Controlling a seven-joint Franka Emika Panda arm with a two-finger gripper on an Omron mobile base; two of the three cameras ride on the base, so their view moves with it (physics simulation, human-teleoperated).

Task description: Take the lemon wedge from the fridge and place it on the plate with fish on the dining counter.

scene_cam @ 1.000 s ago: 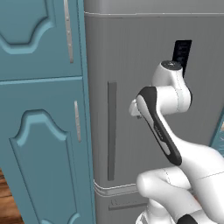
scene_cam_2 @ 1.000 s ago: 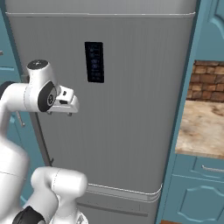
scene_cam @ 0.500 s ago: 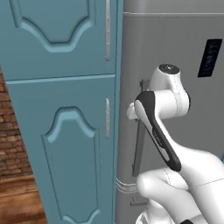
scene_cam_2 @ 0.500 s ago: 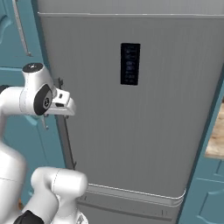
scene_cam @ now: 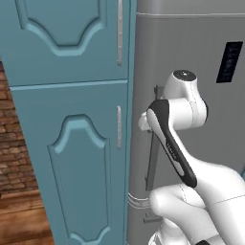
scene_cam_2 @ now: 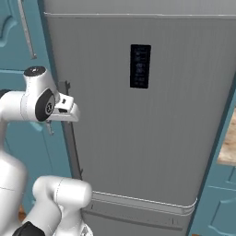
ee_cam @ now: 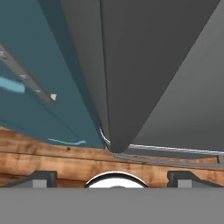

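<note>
The end effector [ee_cam: 112, 175] is pointing down along the fridge door right now, and in the hand view its two dark fingertips [ee_cam: 40, 177] sit wide apart at the bottom with nothing between them, so I'd call it spread open and empty. The fridge [scene_cam_2: 152, 120] is shut, so the lemon wedge has to be somewhere inside behind that door; no way to say which shelf. What really matters for the next bit is the handle [scene_cam: 152, 143]: it's a long dark bar running straight up and down along the fridge's left edge, right next to the teal cabinet [scene_cam: 72, 143]. From the left base view the arm's wrist is parked right in front of the upper part of that bar, and the right base view shows the hand [scene_cam_2: 64, 108] butted up near the handle's top end [scene_cam_2: 64, 87]. In the hand view the handle shows up as the dark strip [ee_cam: 105, 70] running away from the camera toward the floor, roughly centred between the fingers. So my read is the handle lies just ahead of the fingers and its long axis runs the same way the hand is looking, which means the fingers would need to straddle it crosswise before closing. Can't tell if anything is touching the bar yet. The black display panel [scene_cam_2: 139, 66] is well off to the right, not in the way.
</note>
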